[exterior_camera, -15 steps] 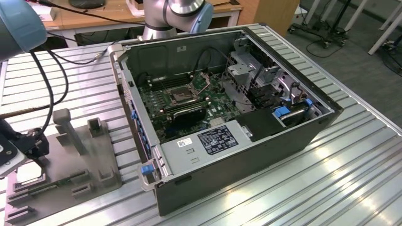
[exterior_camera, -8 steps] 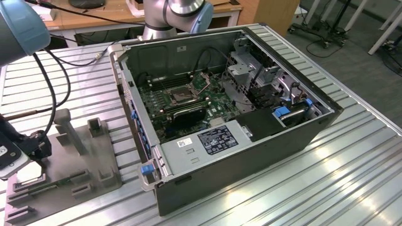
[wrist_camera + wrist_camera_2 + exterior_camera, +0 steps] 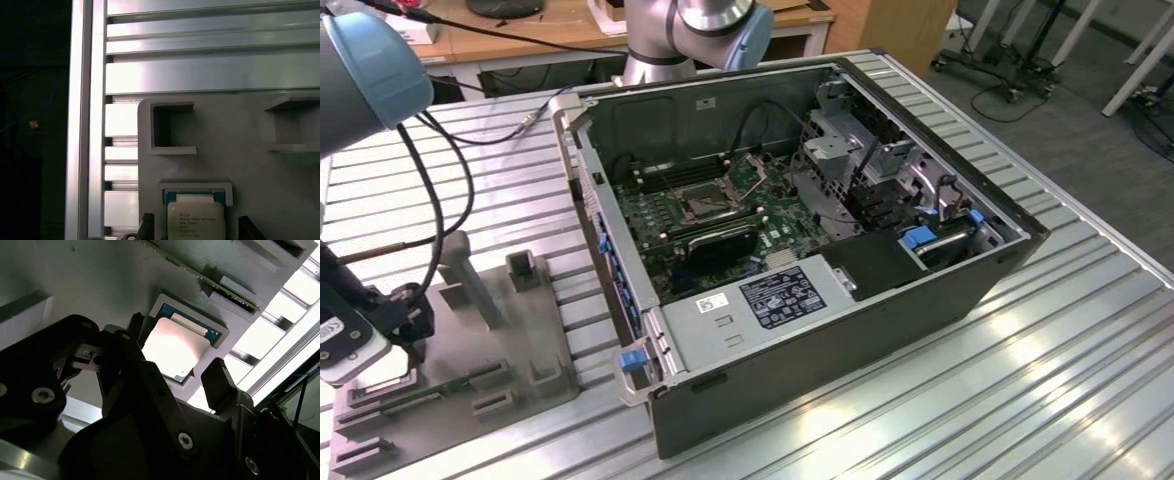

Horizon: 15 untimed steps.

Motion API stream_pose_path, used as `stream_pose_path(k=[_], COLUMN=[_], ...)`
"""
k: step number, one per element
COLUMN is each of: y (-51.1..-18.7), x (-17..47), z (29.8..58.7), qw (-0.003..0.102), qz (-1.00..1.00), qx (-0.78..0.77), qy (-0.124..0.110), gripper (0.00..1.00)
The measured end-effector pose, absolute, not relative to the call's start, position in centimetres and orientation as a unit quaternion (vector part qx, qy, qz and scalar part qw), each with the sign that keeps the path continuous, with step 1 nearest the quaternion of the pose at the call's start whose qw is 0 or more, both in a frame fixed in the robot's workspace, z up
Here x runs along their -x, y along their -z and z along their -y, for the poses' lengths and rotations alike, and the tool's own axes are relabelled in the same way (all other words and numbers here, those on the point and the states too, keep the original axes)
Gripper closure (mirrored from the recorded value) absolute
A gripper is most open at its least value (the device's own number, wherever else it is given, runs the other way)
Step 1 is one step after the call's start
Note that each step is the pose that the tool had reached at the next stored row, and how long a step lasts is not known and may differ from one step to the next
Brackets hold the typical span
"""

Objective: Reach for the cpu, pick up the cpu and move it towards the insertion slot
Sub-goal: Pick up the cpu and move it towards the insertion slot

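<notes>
The cpu (image 3: 175, 347) lies flat in a square nest of the grey tray (image 3: 90, 275), its pale metal top facing up. In the first wrist view the cpu (image 3: 195, 216) sits in the same nest. My gripper (image 3: 177, 354) hangs just above it, open, with one dark finger (image 3: 134, 326) on each side of the chip and nothing held. In the first wrist view both fingertips (image 3: 146, 221) flank the chip. In the exterior view my gripper (image 3: 394, 368) is low over the tray (image 3: 494, 330) at the exterior view's left. The insertion slot (image 3: 700, 205) shows on the green board inside the open computer case.
The open computer case (image 3: 854, 300) stands on the ribbed metal table (image 3: 1067, 380), to the exterior view's right of the tray. Raised grey blocks (image 3: 467, 275) stand on the tray near my gripper. Black cables (image 3: 447, 190) hang from the arm above the tray.
</notes>
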<state>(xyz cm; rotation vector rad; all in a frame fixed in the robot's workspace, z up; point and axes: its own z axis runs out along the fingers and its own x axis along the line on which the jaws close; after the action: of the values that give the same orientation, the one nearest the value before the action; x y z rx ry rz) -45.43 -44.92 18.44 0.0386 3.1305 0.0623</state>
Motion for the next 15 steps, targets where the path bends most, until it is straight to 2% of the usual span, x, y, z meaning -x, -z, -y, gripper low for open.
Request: stream_pose_path(k=[7, 8, 15], y=[-18.21, -18.20, -18.16], x=[45.43, 45.43, 45.42], z=[44.92, 44.92, 44.88], qw=[0.005, 0.005, 0.005], qz=[-1.000, -1.000, -1.000], qx=[-0.015, -0.015, -0.006], qy=[-0.020, -0.020, -0.020], gripper=[0.27, 0.34, 0.34])
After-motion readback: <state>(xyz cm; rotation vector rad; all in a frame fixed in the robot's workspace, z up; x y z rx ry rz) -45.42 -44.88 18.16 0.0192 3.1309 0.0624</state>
